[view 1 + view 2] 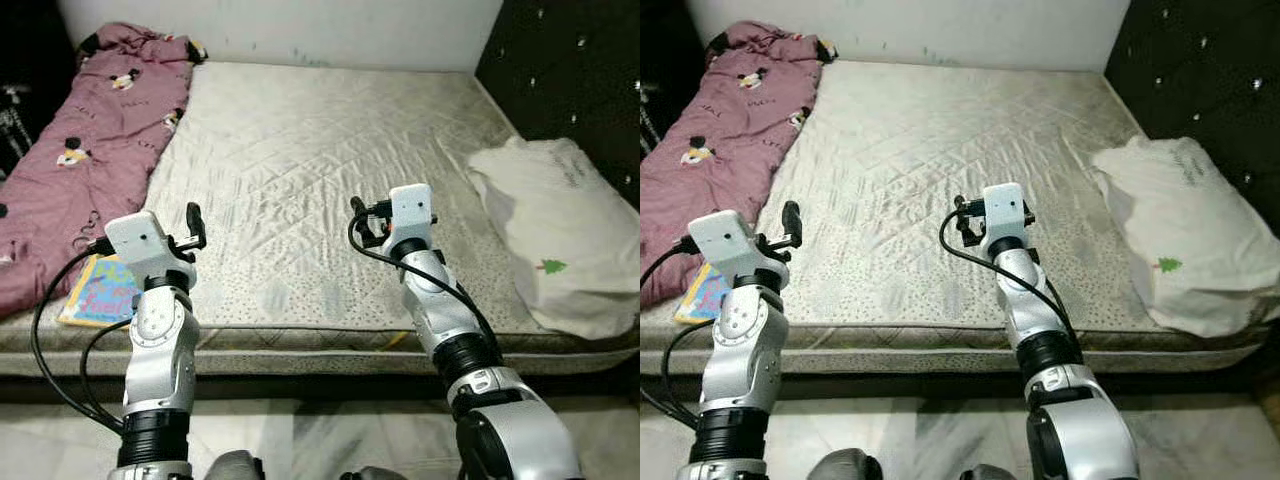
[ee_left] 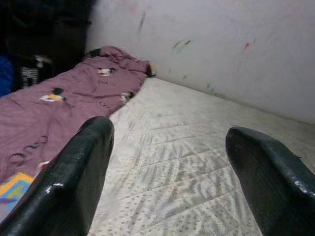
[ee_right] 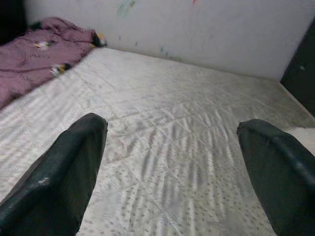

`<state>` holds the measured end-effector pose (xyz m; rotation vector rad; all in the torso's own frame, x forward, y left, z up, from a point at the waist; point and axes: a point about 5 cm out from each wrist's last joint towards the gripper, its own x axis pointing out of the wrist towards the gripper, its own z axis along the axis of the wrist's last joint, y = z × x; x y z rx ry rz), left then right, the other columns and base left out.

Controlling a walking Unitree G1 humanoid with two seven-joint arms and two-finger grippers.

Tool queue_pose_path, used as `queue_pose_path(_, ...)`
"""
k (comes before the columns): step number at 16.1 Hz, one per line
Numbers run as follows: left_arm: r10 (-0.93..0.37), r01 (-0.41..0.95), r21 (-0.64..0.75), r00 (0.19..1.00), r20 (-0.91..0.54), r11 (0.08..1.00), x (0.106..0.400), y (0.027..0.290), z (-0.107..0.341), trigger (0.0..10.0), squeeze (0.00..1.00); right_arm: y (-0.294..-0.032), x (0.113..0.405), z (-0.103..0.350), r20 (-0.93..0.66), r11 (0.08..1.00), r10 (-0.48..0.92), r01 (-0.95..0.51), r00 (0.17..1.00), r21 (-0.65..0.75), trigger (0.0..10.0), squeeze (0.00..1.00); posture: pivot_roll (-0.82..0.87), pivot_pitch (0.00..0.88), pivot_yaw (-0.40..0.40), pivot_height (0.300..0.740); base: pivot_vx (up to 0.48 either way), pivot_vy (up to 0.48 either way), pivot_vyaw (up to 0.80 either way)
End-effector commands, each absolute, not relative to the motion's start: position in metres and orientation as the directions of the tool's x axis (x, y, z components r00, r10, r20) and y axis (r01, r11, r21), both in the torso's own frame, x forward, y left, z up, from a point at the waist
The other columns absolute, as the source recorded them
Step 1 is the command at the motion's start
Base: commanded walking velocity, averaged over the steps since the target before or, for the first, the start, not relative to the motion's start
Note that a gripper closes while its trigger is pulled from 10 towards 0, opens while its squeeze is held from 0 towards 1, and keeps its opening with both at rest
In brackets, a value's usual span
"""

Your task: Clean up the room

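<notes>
A maroon blanket printed with cartoon figures lies crumpled along the left side of the bare quilted mattress. At the mattress's front left corner, a colourful picture book lies flat beside the blanket's edge. A white pillow with a small green tree print rests on the right side. My left gripper is raised over the front left of the bed, open and holding nothing, just right of the book. My right gripper is open above the front middle of the mattress, also holding nothing.
A white wall with faint marks runs behind the bed. A dark padded panel stands at the right. The pale marble floor lies between me and the bed's front edge. Dark clutter sits far left.
</notes>
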<state>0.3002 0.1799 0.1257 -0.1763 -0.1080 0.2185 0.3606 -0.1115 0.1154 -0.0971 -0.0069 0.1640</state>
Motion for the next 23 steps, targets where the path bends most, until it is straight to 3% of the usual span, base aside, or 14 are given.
queue_pose_path(1,0.215,-0.196,-0.178,0.972,0.096,0.964,0.3005,0.1799,0.1280,10.0,0.00,-0.1136,0.3625,0.1173,-0.002,0.984,0.153,-0.152,0.988,-0.088,10.0,0.00,0.08,0.000,-0.050,0.740,0.000,0.480,-0.69)
queue_pose_path(8,0.220,-0.198,-0.183,0.970,0.105,0.963,0.3009,0.1798,0.1295,10.0,0.00,-0.1136,0.3633,0.1176,-0.009,0.983,0.157,-0.158,0.987,-0.089,10.0,0.00,0.08,0.000,-0.051,0.740,0.000,0.480,0.00)
queue_pose_path(12,0.213,-0.188,-0.180,0.969,0.127,0.965,0.2999,0.1795,0.1321,10.0,0.00,-0.1130,0.3639,0.1176,-0.012,0.983,0.162,-0.163,0.987,-0.089,10.0,0.00,0.08,0.000,-0.052,0.740,0.000,0.000,0.00)
queue_pose_path(23,0.194,-0.167,-0.184,0.971,0.141,0.969,0.2987,0.1793,0.1335,10.0,0.00,-0.1115,0.3637,0.1170,-0.014,0.982,0.169,-0.169,0.986,-0.086,10.0,0.00,0.08,0.000,-0.049,0.740,0.335,0.000,0.00)
